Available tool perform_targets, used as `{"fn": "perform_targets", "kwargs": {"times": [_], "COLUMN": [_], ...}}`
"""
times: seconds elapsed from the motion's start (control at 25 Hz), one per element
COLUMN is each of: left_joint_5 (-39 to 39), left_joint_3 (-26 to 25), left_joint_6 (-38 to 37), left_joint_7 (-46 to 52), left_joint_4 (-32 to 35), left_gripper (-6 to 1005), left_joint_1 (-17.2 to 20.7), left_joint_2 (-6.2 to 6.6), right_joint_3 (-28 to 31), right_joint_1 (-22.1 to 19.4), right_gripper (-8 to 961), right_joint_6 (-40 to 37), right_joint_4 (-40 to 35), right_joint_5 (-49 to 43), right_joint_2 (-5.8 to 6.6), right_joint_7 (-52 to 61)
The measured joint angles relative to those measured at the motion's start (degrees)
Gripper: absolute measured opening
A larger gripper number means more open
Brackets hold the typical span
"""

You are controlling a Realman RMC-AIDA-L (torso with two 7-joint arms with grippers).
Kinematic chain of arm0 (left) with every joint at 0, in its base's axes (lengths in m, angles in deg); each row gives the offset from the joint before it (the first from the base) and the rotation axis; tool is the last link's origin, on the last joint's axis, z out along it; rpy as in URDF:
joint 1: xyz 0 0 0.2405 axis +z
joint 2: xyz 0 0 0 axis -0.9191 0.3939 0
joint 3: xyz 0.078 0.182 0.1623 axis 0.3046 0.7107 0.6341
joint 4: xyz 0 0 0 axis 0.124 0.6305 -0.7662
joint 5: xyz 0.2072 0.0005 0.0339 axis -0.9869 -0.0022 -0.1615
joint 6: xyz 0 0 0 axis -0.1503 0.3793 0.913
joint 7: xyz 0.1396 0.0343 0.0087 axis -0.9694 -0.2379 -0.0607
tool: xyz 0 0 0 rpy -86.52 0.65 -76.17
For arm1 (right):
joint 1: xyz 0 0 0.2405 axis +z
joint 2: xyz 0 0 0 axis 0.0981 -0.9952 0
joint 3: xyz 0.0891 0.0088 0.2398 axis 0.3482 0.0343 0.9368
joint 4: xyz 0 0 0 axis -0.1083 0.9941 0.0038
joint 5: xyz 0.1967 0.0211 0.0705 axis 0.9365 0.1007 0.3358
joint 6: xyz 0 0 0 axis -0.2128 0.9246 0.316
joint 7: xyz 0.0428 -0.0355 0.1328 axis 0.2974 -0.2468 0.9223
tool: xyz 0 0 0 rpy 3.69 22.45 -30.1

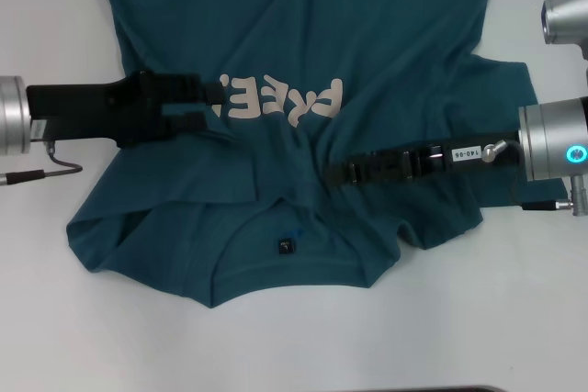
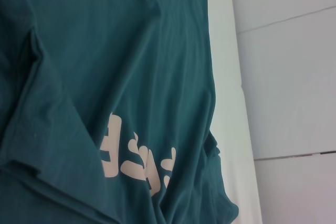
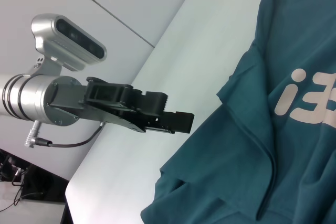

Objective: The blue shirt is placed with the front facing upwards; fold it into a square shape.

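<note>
The blue shirt [image 1: 367,71] lies spread on the white table [image 1: 55,319], front up, with its pale lettering [image 1: 285,100] across the middle and the collar with the small dark neck tag [image 1: 286,246] toward the robot. Only the left sleeve looks turned inward over the body, leaving rumpled ridges of cloth around the chest, so the fold seems to be at an early to middle stage: the left side is folded in, but the long body is not yet doubled over. The left claw [image 1: 219,103] reaches in from the left side at the level of the lettering, just over the cloth; it appears partly open, though whether it pinches any fabric cannot be told. The right claw [image 1: 335,173] comes in from the right, low over the wrinkled cloth below the lettering, and whether it is released or clenched cannot be told. The next move probably calls for both claws to take hold of one end of the shirt, collar or hem, and carry it evenly over the other so the edges meet squarely. No containers are in view.
</note>
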Motion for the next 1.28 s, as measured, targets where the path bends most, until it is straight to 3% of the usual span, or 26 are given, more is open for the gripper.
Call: {"fn": "perform_targets", "kwargs": {"times": [0.2, 0.4, 0.56, 0.72, 1.28], "left_joint_5": [0.71, 0.34, -0.21, -0.61, -3.27], "left_joint_3": [-1.66, -1.99, -1.82, -1.15, 0.08], "left_joint_6": [-1.05, -0.04, 3.17, 8.72, 16.95], "left_joint_7": [0.10, 1.12, 1.86, 2.16, 2.32], "left_joint_4": [-2.34, -2.82, -2.94, -2.87, -1.37], "left_gripper": [625, 714, 786, 780, 780], "left_joint_1": [0.90, 1.90, 2.65, 3.50, 3.03], "left_joint_2": [0.06, 1.32, 1.42, 1.00, 0.07], "right_joint_3": [0.00, 0.00, 0.00, -0.03, 0.00], "right_joint_1": [0.00, 0.00, 0.00, 0.00, 0.00], "right_gripper": [923, 922, 922, 921, 920], "right_joint_6": [0.00, -0.21, -0.40, -0.45, -0.17], "right_joint_4": [0.12, -0.04, -0.06, -0.08, 0.01], "right_joint_5": [0.00, 0.00, 0.00, 0.00, 0.00], "right_joint_2": [0.15, 0.26, 0.31, 0.50, 0.67], "right_joint_7": [0.00, 0.00, 0.04, 0.50, 0.61]}}
